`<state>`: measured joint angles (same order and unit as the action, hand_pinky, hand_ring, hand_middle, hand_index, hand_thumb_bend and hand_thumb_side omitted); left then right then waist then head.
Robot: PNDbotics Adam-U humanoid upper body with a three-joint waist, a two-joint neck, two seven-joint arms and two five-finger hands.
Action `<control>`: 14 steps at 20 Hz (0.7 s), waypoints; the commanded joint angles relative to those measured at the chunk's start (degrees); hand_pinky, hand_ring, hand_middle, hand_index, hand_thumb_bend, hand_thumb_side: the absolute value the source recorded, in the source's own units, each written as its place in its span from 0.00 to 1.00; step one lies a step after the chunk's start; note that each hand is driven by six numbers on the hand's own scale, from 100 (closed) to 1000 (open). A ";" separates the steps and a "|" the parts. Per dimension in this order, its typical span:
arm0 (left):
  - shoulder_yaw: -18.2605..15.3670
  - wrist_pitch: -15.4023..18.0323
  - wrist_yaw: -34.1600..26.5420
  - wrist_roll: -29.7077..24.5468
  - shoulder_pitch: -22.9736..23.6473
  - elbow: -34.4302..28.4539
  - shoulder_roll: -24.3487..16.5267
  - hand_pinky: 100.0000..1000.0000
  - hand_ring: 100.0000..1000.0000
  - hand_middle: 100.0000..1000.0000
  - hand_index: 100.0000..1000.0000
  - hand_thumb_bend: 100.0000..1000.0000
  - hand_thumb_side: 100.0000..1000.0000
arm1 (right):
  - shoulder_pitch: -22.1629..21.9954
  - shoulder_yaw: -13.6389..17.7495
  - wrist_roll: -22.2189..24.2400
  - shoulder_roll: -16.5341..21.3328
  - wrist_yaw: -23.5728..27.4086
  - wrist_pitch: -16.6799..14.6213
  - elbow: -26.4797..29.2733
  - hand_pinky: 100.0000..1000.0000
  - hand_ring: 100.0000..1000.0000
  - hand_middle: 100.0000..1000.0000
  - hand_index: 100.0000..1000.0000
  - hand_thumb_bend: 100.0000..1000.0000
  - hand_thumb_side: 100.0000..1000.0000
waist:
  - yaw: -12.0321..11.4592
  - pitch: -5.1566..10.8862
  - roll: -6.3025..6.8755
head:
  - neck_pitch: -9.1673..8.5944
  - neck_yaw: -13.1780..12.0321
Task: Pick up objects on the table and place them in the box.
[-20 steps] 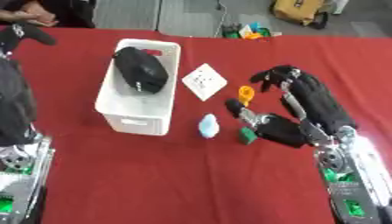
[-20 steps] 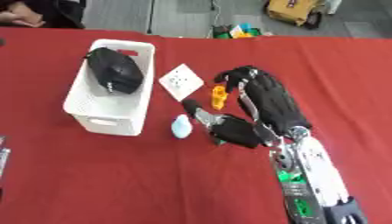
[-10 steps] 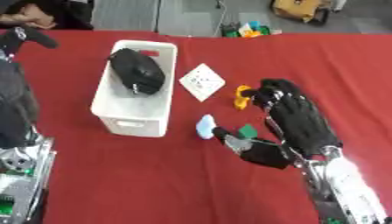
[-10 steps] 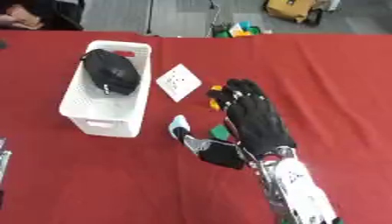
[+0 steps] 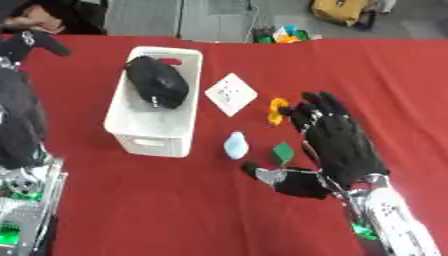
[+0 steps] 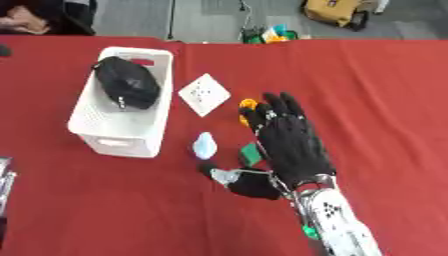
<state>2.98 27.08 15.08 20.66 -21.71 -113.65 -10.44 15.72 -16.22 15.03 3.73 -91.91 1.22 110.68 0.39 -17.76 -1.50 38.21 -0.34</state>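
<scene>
The right hand [image 5: 337,145] hovers with fingers spread flat, holding nothing, just right of the green block [image 5: 283,152]. To grasp well, bracket the block with thumb and fingers before curling. Farther left, the white box [image 5: 150,140] holds a black pouch [image 5: 157,88].

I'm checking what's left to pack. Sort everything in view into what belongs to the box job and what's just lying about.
Belongs to the job:
white box
black pouch, already in the box
white square card
orange piece
pale blue piece
green block
right robot hand, open over the table

Just lying about:
colourful toys beyond the table
yellow thing on the floor
</scene>
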 commanded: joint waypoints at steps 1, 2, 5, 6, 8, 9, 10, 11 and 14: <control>0.12 -0.19 0.09 -0.05 -0.50 -0.94 -0.02 0.35 0.78 0.76 0.91 0.01 1.00 | 0.24 0.79 0.04 -0.18 -0.58 0.61 1.06 0.95 0.91 0.58 0.84 0.64 1.00 | 0.06 0.92 0.22 | -0.54 -0.10; 0.18 -0.20 0.10 -0.11 -0.47 -0.94 0.01 0.35 0.78 0.76 0.91 0.01 1.00 | 0.18 1.23 -0.24 -0.23 -0.79 1.14 0.91 0.94 0.90 0.58 0.84 0.63 1.00 | 0.08 0.87 0.29 | -0.63 -0.06; 0.26 -0.22 0.13 -0.22 -0.42 -0.94 0.07 0.35 0.78 0.76 0.91 0.01 1.00 | 0.16 2.05 -0.98 -0.35 -1.34 2.40 0.02 0.94 0.90 0.58 0.83 0.62 1.00 | 0.12 0.73 0.43 | -0.82 0.03; 0.27 -0.23 0.13 -0.22 -0.41 -0.94 0.09 0.35 0.78 0.76 0.91 0.01 1.00 | 0.18 2.29 -1.11 -0.38 -1.50 2.76 -0.34 0.93 0.90 0.57 0.82 0.61 1.00 | 0.15 0.67 0.47 | -0.88 0.04; 0.29 -0.25 0.14 -0.24 -0.40 -0.94 0.11 0.35 0.78 0.76 0.91 0.01 1.00 | 0.24 2.50 -1.37 -0.45 -1.71 3.18 -0.90 0.93 0.90 0.57 0.82 0.60 1.00 | 0.18 0.60 0.51 | -0.92 0.03; 0.30 -0.26 0.15 -0.25 -0.39 -0.94 0.12 0.34 0.78 0.76 0.91 0.01 1.00 | 0.26 2.54 -1.47 -0.48 -1.76 3.31 -1.11 0.92 0.89 0.55 0.81 0.58 1.00 | 0.19 0.57 0.53 | -0.93 0.03; 0.33 -0.28 0.18 -0.30 -0.39 -0.94 0.13 0.34 0.78 0.76 0.91 0.01 1.00 | 0.26 2.66 -1.54 -0.53 -1.78 3.51 -1.35 0.92 0.89 0.55 0.81 0.58 1.00 | 0.18 0.50 0.58 | -0.95 0.03; 0.35 -0.29 0.20 -0.33 -0.39 -0.94 0.15 0.34 0.79 0.76 0.91 0.01 1.00 | 0.28 2.73 -1.62 -0.57 -1.77 3.66 -1.57 0.91 0.88 0.55 0.80 0.58 1.00 | 0.17 0.46 0.61 | -0.96 0.05; 0.39 -0.32 0.25 -0.37 -0.45 -0.94 0.21 0.34 0.79 0.76 0.91 0.01 1.00 | 0.33 2.70 -1.36 -0.69 -1.59 3.83 -2.77 0.90 0.86 0.53 0.78 0.58 1.00 | 0.07 0.30 0.72 | -0.94 0.11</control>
<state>3.32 26.87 15.10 20.44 -21.67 -113.65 -10.01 15.60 -13.78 13.73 3.24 -93.19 4.79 107.79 0.44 -18.25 -0.96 37.72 -0.32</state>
